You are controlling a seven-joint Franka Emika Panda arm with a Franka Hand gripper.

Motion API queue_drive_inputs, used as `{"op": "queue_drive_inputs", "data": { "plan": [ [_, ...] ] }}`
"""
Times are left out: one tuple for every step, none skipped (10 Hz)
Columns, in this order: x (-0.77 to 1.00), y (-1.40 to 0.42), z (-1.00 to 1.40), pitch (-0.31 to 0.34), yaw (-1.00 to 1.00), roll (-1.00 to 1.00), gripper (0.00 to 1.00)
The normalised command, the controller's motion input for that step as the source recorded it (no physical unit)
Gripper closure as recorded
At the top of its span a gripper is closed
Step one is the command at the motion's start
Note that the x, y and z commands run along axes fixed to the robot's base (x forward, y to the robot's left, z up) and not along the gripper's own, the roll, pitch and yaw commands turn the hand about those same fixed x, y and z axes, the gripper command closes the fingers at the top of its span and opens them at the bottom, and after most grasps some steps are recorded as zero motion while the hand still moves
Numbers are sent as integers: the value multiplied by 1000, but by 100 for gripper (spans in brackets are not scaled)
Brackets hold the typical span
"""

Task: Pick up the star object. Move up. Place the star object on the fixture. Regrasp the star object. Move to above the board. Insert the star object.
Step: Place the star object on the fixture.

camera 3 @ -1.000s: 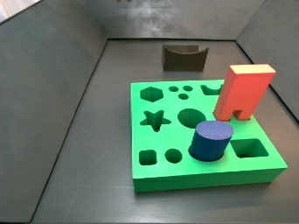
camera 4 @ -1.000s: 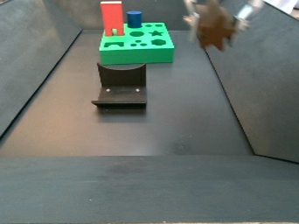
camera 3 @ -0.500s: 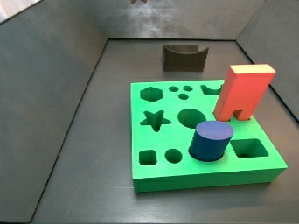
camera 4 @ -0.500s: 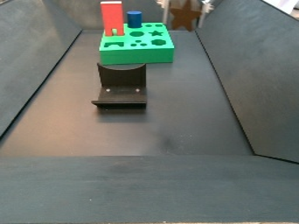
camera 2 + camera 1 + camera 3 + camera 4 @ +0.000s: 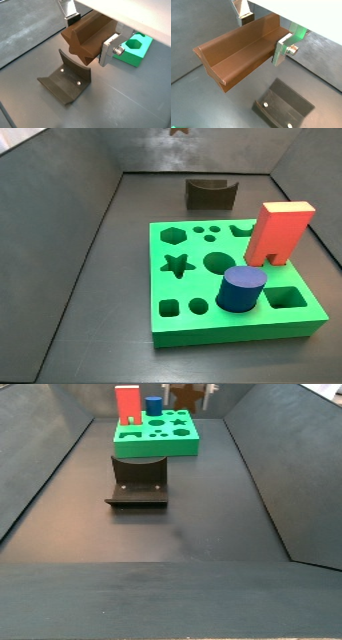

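Note:
The star object (image 5: 241, 52), a brown ridged prism, lies crosswise between the silver fingers of my gripper (image 5: 263, 32), which is shut on it. Its star-shaped end (image 5: 75, 44) faces the camera in a wrist view, high above the fixture (image 5: 65, 82). The dark fixture (image 5: 281, 107) also shows in a wrist view, on the floor under the piece. In both side views the green board (image 5: 227, 278) (image 5: 158, 434) lies flat with its star hole empty. The star object (image 5: 186, 396) hangs at the frame's upper edge, beyond the board. Only its tip (image 5: 178, 131) shows in a side view.
A red arch block (image 5: 281, 233) and a blue cylinder (image 5: 243, 288) stand in the board. The fixture (image 5: 138, 481) sits in front of the board in a side view. Dark sloped walls (image 5: 40, 474) enclose the floor on both sides.
The gripper has carried the star object from the right side of the bin leftwards and farther back, towards the board. Board, blocks and fixture have not moved.

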Motion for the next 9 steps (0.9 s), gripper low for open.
{"op": "queue_drive_inputs", "data": {
  "plan": [
    [1000,-127,4,96,25,-63,100],
    [1000,-89,5,111,26,-63,100],
    [1000,560,-174,232,172,-1000,100],
    [1000,616,-186,234,166,-1000,100],
    [1000,515,-121,238,113,-1000,100],
    [936,354,-57,253,88,-1000,100],
    [872,197,-36,258,65,-1000,100],
    [784,113,-34,265,34,-1000,100],
    [714,92,-21,272,6,-1000,100]
  ]
}}
